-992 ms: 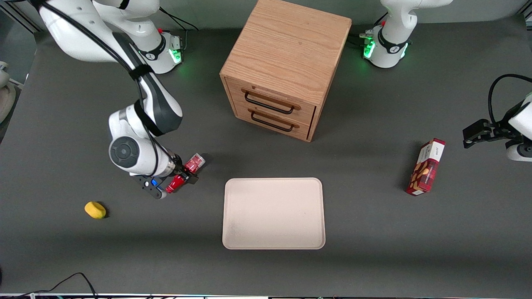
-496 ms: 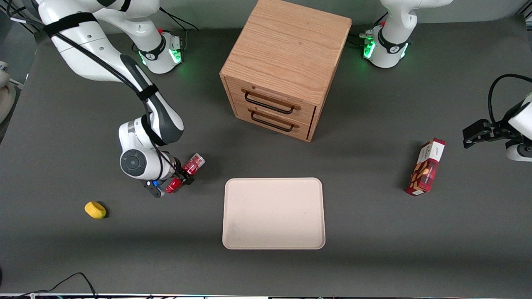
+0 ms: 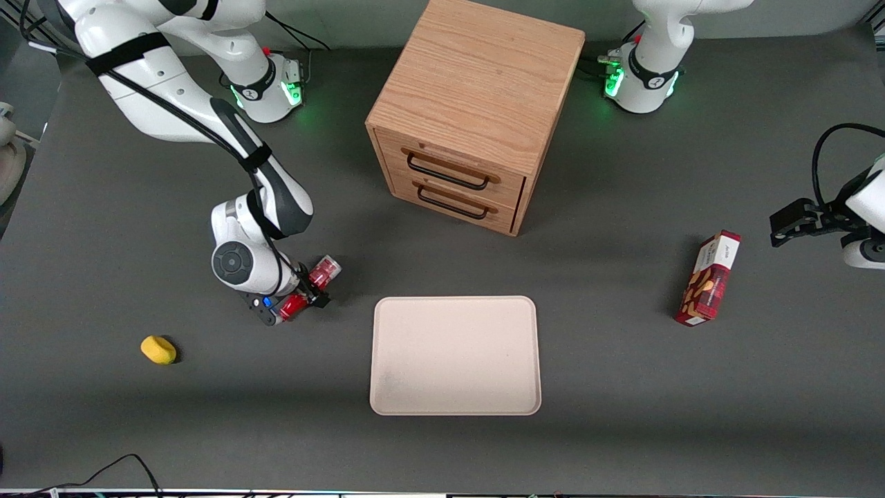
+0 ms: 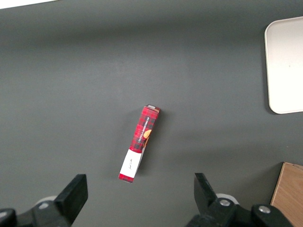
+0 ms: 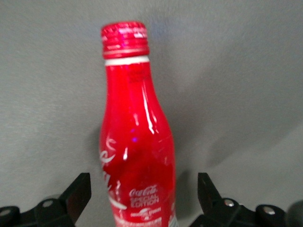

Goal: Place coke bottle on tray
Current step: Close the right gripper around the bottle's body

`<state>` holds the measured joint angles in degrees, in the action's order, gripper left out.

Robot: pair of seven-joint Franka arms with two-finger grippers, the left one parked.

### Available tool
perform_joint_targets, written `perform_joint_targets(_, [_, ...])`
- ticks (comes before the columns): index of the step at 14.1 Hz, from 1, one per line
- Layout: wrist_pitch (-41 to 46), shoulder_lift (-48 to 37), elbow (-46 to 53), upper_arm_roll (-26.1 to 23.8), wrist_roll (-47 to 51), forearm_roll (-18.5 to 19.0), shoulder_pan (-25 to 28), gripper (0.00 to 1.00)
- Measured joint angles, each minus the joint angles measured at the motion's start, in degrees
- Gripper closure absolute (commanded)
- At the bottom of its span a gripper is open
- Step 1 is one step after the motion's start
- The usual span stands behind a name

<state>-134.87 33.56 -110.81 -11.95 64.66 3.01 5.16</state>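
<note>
The coke bottle (image 3: 323, 270) is red with white script and a red cap. It lies on the dark table toward the working arm's end, beside the cream-beige tray (image 3: 455, 355). My right gripper (image 3: 309, 289) is down over the bottle's middle, so only the two ends show in the front view. In the right wrist view the bottle (image 5: 135, 142) lies between the two black fingers (image 5: 78, 194), with a gap on each side. The gripper (image 5: 142, 198) is open and does not touch the bottle. The tray holds nothing, and its corner shows in the left wrist view (image 4: 286, 66).
A wooden two-drawer cabinet (image 3: 470, 117) stands farther from the front camera than the tray. A red snack box (image 3: 709, 279) lies toward the parked arm's end and shows in the left wrist view (image 4: 139, 144). A small yellow object (image 3: 158, 349) lies toward the working arm's end.
My right arm has come down lower over the bottle and shifted slightly toward the tray. The fingers stay open either side of the bottle. The bottle has not moved.
</note>
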Motion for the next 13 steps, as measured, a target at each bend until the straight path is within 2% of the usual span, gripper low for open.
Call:
perform_joint_targets(1, [-0.28, 0.11, -0.25, 0.00, 0.05, 0.00, 0.03, 0.42])
perform_joint_targets(3, [-0.35, 0.12, -0.24, -0.02, 0.06, 0.00, 0.04, 0.68])
perform_joint_targets(5, [-0.60, 0.07, -0.08, -0.03, 0.07, 0.00, 0.05, 0.83])
perform_joint_targets(6, [-0.77, -0.12, -0.01, -0.06, 0.08, 0.00, 0.05, 0.87])
perform_joint_targets(8, [-0.38, -0.76, 0.92, -0.15, 0.08, 0.11, 0.07, 0.89])
perform_joint_targets(13, [12.35, -3.54, 14.76, -1.91, -1.17, 0.62, 0.18, 0.89])
